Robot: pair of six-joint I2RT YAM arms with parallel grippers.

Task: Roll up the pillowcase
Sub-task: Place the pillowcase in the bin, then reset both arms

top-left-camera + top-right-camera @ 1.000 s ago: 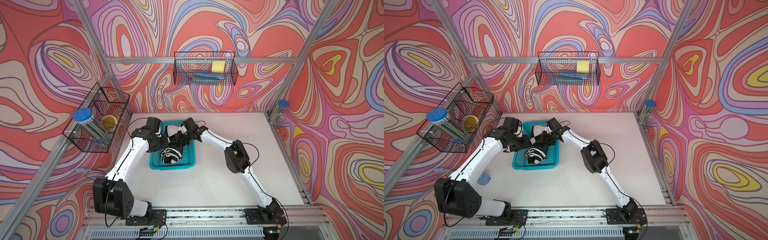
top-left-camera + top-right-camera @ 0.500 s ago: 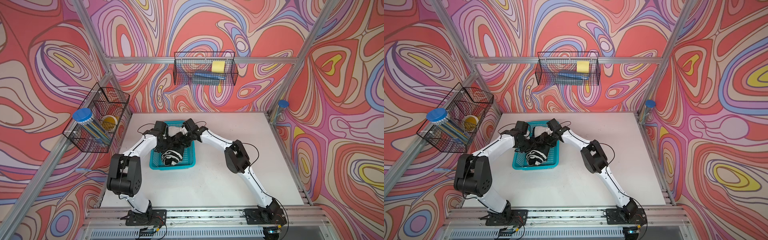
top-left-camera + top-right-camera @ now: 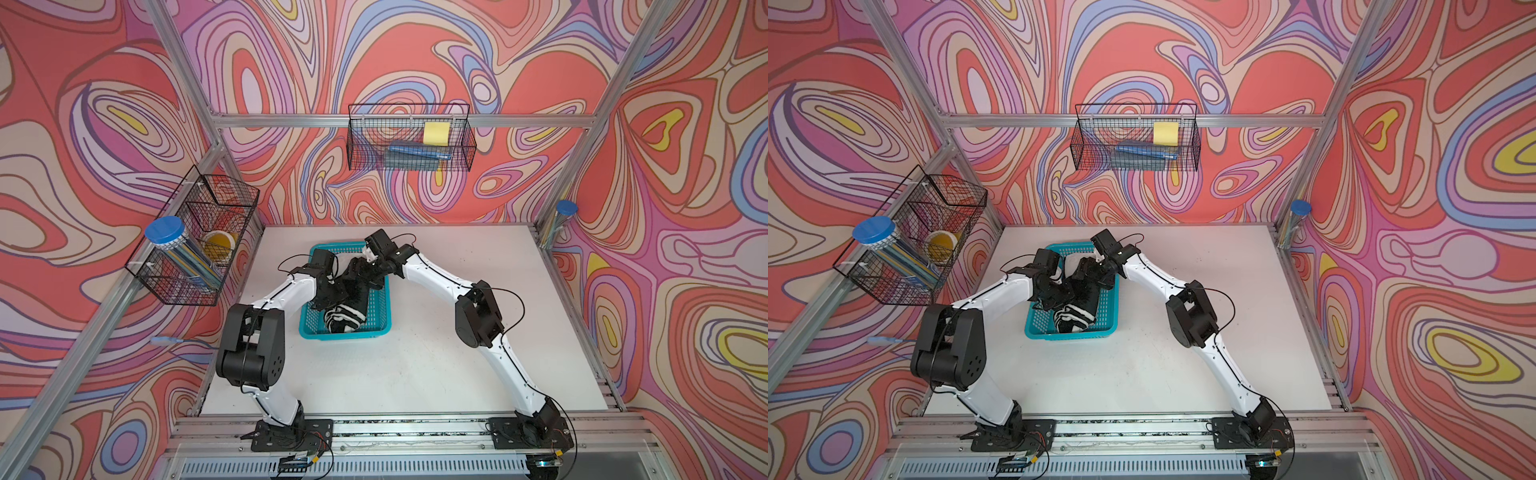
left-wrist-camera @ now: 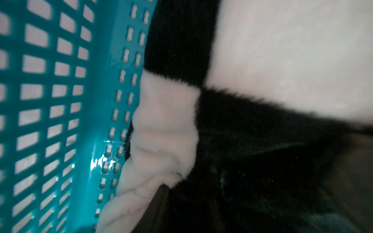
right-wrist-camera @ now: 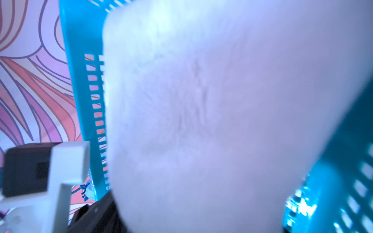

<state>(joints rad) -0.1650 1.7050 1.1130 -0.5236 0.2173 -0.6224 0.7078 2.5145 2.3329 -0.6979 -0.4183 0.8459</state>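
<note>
The basket (image 3: 376,330) sits on the desk (image 3: 415,374), left of centre. The pillowcase (image 3: 347,319) lies bunched inside it. A wire rack (image 3: 365,141) hangs on the back wall, a second rack (image 3: 189,286) on the left wall.

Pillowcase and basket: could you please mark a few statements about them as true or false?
1. The pillowcase lies bunched inside the basket. True.
2. The basket hangs on the back wall. False: it stands on the table.
3. The left arm and the right arm both reach into the basket. True.
4. The pillowcase is plain blue. False: it is black and white.
</note>
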